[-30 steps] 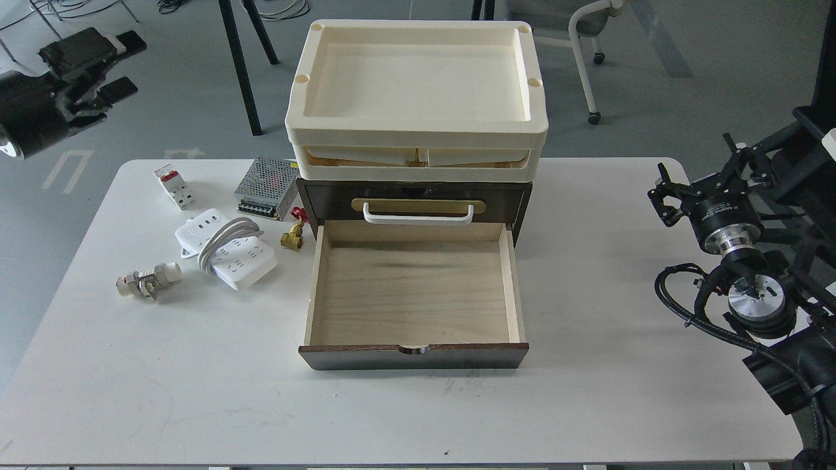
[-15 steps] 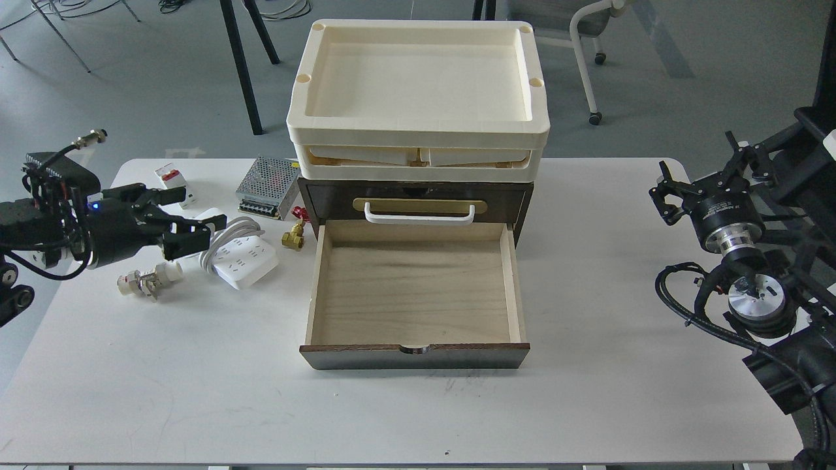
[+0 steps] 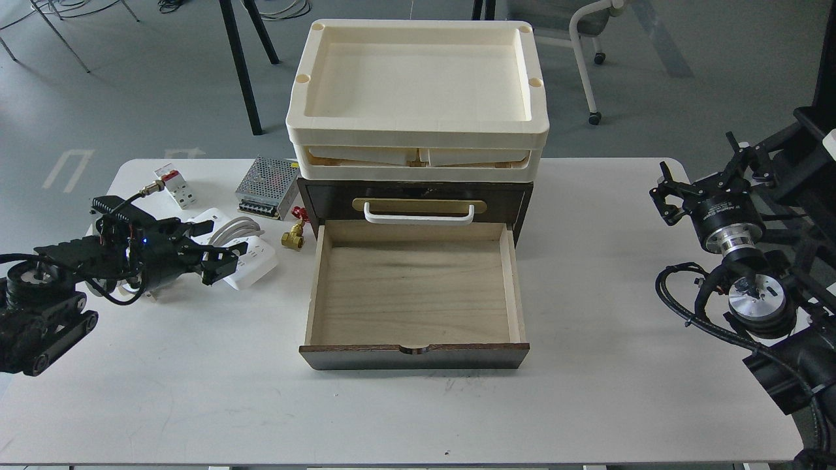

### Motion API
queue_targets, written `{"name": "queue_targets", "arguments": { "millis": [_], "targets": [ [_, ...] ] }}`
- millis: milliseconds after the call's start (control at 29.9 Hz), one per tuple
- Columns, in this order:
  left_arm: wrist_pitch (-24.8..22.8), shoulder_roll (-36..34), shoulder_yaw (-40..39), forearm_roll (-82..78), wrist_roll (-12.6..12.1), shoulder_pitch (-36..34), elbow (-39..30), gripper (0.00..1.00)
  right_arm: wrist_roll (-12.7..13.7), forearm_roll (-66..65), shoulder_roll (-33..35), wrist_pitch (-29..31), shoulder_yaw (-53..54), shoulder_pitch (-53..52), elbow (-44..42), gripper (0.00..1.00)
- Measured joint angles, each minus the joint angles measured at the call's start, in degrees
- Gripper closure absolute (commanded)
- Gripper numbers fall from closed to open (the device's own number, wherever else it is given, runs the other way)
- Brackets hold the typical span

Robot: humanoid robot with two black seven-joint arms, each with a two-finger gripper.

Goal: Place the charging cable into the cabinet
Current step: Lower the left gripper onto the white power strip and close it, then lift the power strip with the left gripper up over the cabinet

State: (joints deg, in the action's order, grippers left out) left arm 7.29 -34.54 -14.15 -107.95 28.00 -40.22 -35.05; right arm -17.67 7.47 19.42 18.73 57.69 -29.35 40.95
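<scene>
The charging cable (image 3: 253, 258), a white power strip with its cord coiled round the middle, lies on the table left of the cabinet. My left gripper (image 3: 215, 247) is open and low over the strip's left half, one finger on each side, hiding part of it. I cannot tell whether the fingers touch it. The cabinet (image 3: 326, 199) is dark brown. Its pale wood drawer (image 3: 415, 287) is pulled fully out toward me and holds nothing. My right gripper (image 3: 665, 194) hangs above the table's right edge, far from the cable, holding nothing; its fingers are spread wide open.
Cream plastic trays (image 3: 418, 134) are stacked on top of the cabinet. A perforated metal power-supply box (image 3: 264, 187), a white breaker with a red switch (image 3: 175, 185) and a small brass valve (image 3: 292, 236) lie around the cable. The white table (image 3: 620, 294) ends close behind them.
My left arm has come down from high at the far left and moved right along the table. Its open gripper now sits over the power strip. The right arm has not moved.
</scene>
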Motion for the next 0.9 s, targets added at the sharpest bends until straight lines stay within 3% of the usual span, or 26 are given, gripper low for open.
{"name": "queue_targets", "arguments": {
  "millis": [67,268,603,904],
  "targets": [
    [0.3,1.0,0.0,0.0,0.0,0.0,1.5,0.53,0.0,0.0,0.0,0.0,0.0,0.0,0.0,0.00],
    [0.5,2.7,2.6,0.1,0.0,-0.9,3.9,0.90,0.0,0.0,0.0,0.0,-0.2,0.0,0.0,0.00],
    [0.5,3.8,3.2,0.8,0.0,-1.8,7.0,0.98,0.0,-0.1,0.0,0.0,-0.3,0.0,-0.1,0.00],
    [0.6,3.4,2.8,2.2,0.0,-3.8,6.3,0.98,0.0,-0.1,0.0,-0.1,-0.2,-0.2,-0.2,0.00]
  ]
}}
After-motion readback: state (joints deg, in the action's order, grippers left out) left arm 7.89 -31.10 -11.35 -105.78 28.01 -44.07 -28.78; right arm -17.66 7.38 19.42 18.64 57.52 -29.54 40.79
